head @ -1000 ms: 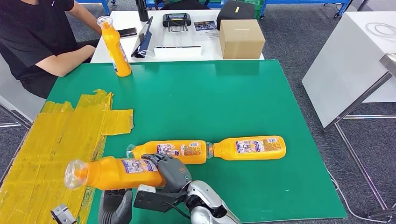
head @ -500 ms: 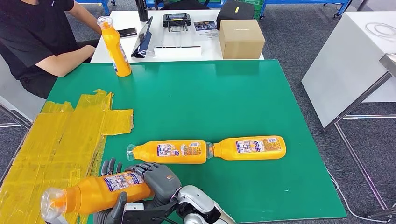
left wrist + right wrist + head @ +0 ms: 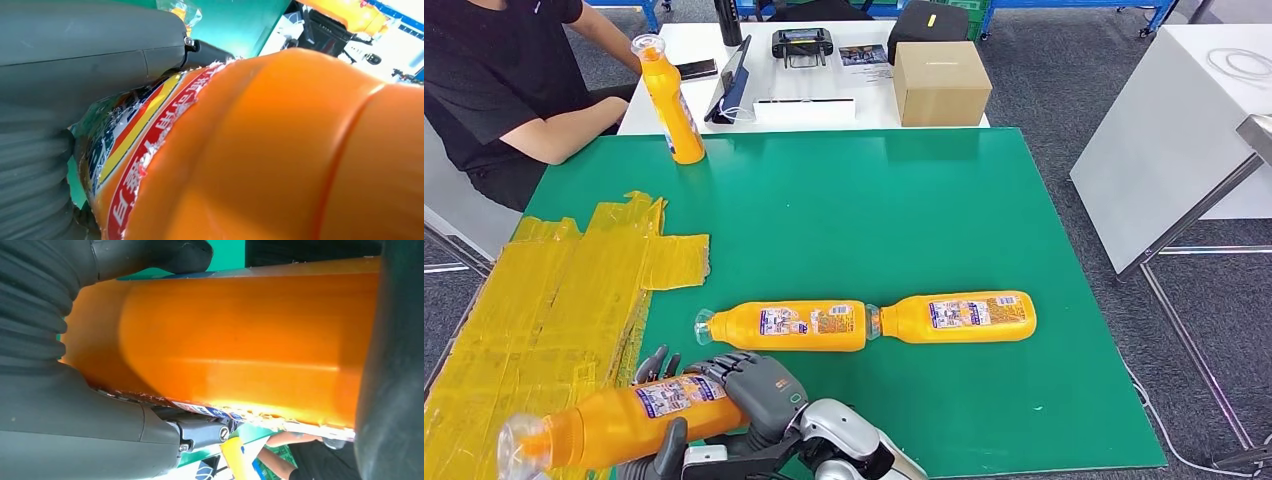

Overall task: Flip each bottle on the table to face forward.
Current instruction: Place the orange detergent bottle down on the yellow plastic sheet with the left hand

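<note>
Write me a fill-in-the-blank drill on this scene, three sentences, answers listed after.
1. The right hand and left hand together hold one ____ bottle above the table's near edge.
2. On the green mat, ____ bottles lie end to end.
3. One bottle stands ____ at the mat's far left corner.

Answers: orange; two; upright

Two lying bottles (image 3: pixel 869 323) ahead, open green mat (image 3: pixel 874 220) beyond
</note>
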Controlling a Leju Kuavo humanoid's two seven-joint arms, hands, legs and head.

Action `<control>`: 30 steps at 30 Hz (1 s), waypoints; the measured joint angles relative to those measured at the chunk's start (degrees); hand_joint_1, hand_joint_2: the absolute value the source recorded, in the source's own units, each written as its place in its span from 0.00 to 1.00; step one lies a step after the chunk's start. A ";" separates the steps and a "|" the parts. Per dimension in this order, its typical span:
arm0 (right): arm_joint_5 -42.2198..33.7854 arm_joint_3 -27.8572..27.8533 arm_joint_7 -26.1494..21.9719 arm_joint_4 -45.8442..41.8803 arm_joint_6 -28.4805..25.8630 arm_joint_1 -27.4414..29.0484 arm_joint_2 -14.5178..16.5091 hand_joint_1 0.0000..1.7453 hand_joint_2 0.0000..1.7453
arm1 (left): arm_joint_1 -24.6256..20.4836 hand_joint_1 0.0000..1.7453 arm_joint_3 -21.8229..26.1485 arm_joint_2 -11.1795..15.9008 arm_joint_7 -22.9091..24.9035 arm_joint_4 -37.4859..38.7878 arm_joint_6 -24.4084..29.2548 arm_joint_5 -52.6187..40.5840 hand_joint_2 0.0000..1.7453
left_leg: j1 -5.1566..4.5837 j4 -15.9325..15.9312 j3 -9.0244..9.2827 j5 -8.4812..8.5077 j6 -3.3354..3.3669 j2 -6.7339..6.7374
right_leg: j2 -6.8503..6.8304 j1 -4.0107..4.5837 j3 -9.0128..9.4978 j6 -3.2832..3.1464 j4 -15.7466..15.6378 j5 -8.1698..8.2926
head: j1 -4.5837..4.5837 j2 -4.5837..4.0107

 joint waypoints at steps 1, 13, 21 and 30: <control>-0.01 0.07 -0.03 -0.01 0.01 0.00 -0.02 1.00 1.00 | 0.05 1.00 0.00 0.01 -0.16 -0.02 0.18 0.15 1.00 | 0.00 0.00 0.00 0.00 0.00 0.00 | 0.00 0.00 0.00 0.00 0.00 0.00 | 0.00 0.00; 0.44 0.20 -0.17 -0.43 -0.88 1.54 -0.51 1.00 1.00 | 1.23 1.00 -0.51 -0.01 -0.73 -1.50 3.21 0.93 1.00 | 0.00 0.00 0.00 0.00 0.00 0.02 | 0.01 0.00 -0.06 0.00 0.00 0.00 | -0.01 0.00; 3.83 0.15 -0.19 -2.16 -3.42 3.05 -1.23 0.00 0.00 | 1.57 1.00 -1.69 -0.01 -4.12 -3.64 9.40 -4.06 1.00 | 0.00 0.00 0.00 0.00 0.00 0.01 | 0.00 0.00 -0.06 0.00 0.00 0.00 | 0.00 0.00; 7.18 -1.42 -0.21 -8.74 -5.91 5.97 -3.19 0.00 0.00 | 1.45 1.00 -0.51 0.01 -8.56 -10.24 18.78 -12.28 1.00 | 0.00 0.00 0.00 0.00 -0.01 0.01 | 0.01 0.00 -0.05 0.00 0.00 0.00 | 0.00 0.00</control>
